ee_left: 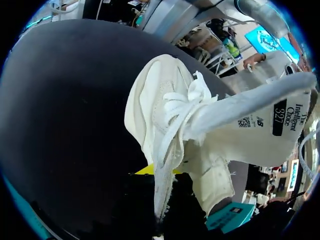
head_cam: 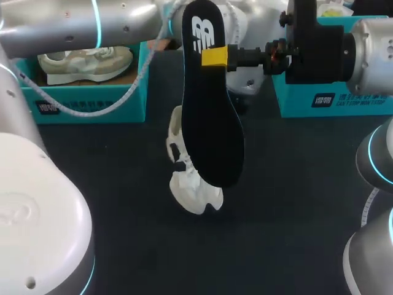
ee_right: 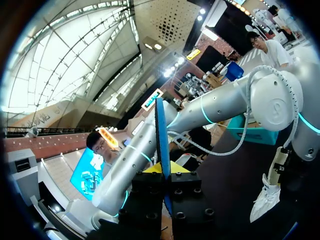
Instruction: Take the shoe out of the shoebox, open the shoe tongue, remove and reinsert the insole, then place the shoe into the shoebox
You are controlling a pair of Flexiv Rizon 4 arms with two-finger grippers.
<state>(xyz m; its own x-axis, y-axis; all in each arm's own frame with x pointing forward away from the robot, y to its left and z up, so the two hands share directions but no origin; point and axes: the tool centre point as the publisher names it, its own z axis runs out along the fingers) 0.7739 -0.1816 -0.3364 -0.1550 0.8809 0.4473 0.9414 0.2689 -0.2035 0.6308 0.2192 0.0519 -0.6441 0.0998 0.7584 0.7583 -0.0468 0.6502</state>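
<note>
Shoe [head_cam: 195,193] stood upright mid bench [head_cam: 110,184], left jaws pinching it to keep the opening reachable. Right jaws clamped the insole [head_cam: 212,123], hung above, seemingly for reinsertion.

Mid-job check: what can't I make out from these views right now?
Inside of the shoe: head view, the insole in the right pincer covers it.
Grip of the left pincer: left wrist view, shoe blocks it; right wrist view, too small.
</note>
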